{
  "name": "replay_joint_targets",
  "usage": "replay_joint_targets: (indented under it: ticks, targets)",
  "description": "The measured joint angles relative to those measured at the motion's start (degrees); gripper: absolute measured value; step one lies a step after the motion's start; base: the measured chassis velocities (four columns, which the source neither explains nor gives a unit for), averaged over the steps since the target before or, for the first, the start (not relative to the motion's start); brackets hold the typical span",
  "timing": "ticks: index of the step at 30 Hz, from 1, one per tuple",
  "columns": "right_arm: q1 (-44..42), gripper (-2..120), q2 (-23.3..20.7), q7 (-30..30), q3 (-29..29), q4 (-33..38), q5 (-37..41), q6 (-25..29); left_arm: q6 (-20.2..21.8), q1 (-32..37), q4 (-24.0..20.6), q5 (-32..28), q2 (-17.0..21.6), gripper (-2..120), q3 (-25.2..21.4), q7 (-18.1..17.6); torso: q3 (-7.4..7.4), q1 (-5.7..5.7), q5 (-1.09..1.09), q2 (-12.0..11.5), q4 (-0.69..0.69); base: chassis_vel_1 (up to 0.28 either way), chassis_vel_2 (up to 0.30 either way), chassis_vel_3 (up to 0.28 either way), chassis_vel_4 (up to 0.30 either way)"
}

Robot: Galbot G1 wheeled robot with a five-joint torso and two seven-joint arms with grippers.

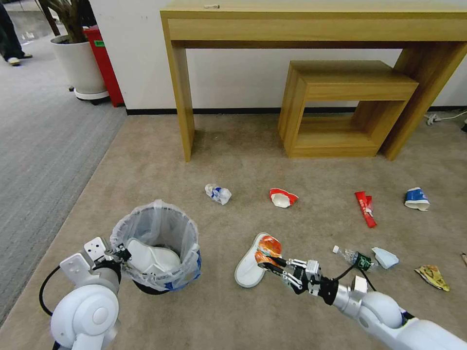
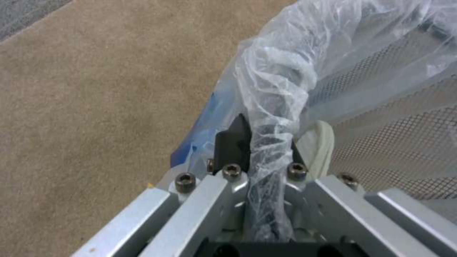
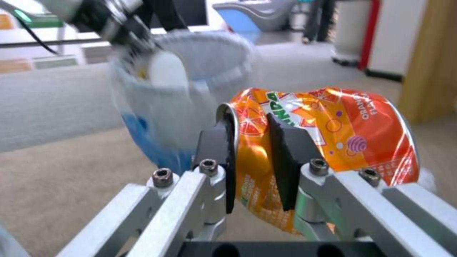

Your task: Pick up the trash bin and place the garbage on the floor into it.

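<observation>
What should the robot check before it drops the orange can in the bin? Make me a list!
1. Right end effector shut on the crushed orange can: ok.
2. Left end effector clamped on the trash bin rim: ok.
3. Can above the bin opening: not ok, it hangs beside the bin, over the white slipper on the floor.
4. Room in the bin: ok, though another white slipper already lies inside.
5. Bin lifted off the carpet: cannot tell.
</observation>
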Motion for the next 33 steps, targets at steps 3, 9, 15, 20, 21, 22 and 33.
replay_joint_targets:
  ticks: [3,9,15,20,21,22,33]
  targets:
    - [2.51,16,-1.17,-0.28,-1.24,2.41,0.93,-1.07,0.11,0.06,0.25,0.57,0.42,1,0.75,0.16,0.0,0.0,0.0,0.0,0.0,0.0,0.0,0.0,0.0]
    - [7.67,16,-2.46,0.38,-4.49,5.52,2.26,-2.95,0.15,0.29,1.0,2.28,0.64,1,2.66,0.74,0.0,0.0,0.0,0.0,0.0,0.0,0.0,0.0,0.0]
    - [13.34,16,-1.46,1.59,-8.77,6.82,2.59,-5.0,0.15,0.17,1.86,4.34,0.15,1,4.91,1.2,0.0,0.0,0.01,0.0,0.0,0.0,0.0,0.0,0.0]
    - [19.04,16,0.0,2.06,-13.21,6.72,2.98,-5.41,0.14,0.15,2.51,5.45,-0.08,1,6.1,1.54,0.0,0.0,0.0,0.0,0.0,0.0,0.0,0.0,0.0]
    - [19.04,16,0.0,2.06,-13.21,6.72,2.98,-5.41,0.14,0.15,2.51,5.45,-0.08,1,6.1,1.54,0.0,0.0,0.0,0.0,0.0,0.0,0.0,0.0,0.0]
    - [21.65,16,0.58,2.16,-15.18,6.68,3.37,-5.56,0.14,0.05,2.78,5.63,-0.1,1,6.43,1.55,0.0,0.0,0.0,0.0,0.0,0.0,0.0,0.0,0.0]
    - [33.94,16,4.61,3.09,-27.7,6.08,6.74,-6.4,0.11,-0.79,4.08,6.1,-0.64,1,7.41,1.58,0.0,0.0,-0.01,0.0,0.0,0.0,0.0,0.0,0.0]
